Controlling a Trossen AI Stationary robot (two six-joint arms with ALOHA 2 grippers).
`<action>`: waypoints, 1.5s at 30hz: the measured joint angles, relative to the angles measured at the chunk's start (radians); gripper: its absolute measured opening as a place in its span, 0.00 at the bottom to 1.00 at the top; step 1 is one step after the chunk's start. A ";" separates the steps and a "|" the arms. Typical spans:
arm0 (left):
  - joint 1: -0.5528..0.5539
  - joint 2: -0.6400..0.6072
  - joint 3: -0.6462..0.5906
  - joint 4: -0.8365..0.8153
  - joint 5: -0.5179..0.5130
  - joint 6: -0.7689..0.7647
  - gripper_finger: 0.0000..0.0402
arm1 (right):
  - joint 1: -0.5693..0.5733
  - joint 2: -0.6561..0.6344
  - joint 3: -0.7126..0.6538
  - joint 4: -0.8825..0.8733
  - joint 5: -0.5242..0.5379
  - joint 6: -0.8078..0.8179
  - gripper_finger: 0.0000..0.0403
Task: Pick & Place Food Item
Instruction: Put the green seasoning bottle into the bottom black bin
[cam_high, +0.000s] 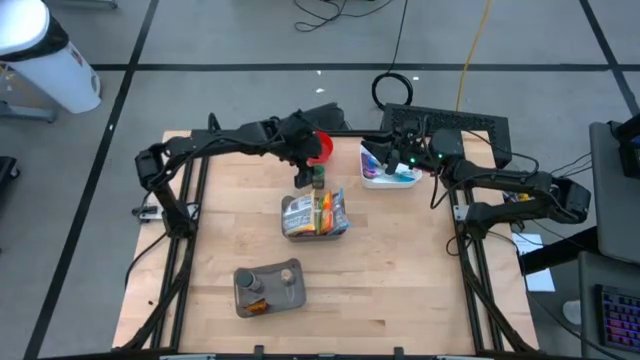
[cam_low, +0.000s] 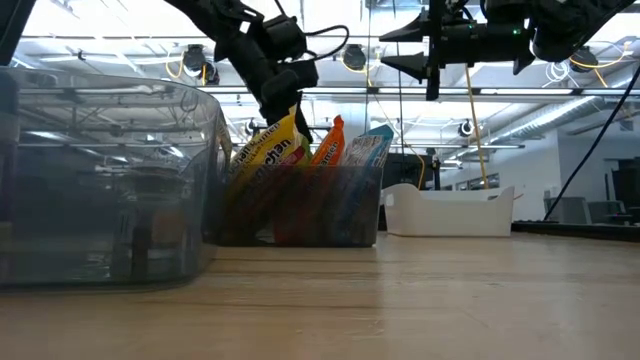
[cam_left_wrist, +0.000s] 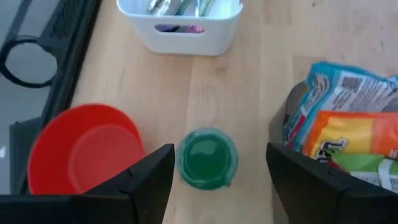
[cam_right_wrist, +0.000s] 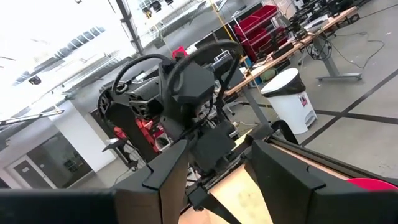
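Pale butcher-block planks make up the table, seen from straight above with grey floor around it. Nearest the front edge, at about seven o'clock from the table's middle, sits a grey translucent bin holding a few small items. At the middle stands a second clear bin packed with upright snack packets, yellow, orange and blue in the low view. Just beyond it, at twelve o'clock, the left gripper hangs over a green-lidded jar; its dark fingers are spread wide, one on either side of the jar, and the wrist view shows clear gaps between pads and lid, so nothing is held. A red bowl lies just beside the jar, toward eleven o'clock. Farther back, near one o'clock, a white tub holds wrapped items, and the right gripper hovers above its far edge with fingers partly apart, gripping nothing visible.
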 joint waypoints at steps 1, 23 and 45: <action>0.000 0.005 0.000 -0.003 0.001 0.000 0.64 | 0.000 0.000 0.000 0.000 0.000 0.000 0.42; -0.001 0.094 0.001 0.041 -0.013 0.018 0.66 | 0.000 -0.001 0.000 -0.009 -0.001 -0.001 0.42; 0.006 0.093 0.079 -0.015 -0.036 0.042 0.66 | -0.003 0.000 0.000 -0.036 -0.001 -0.020 0.42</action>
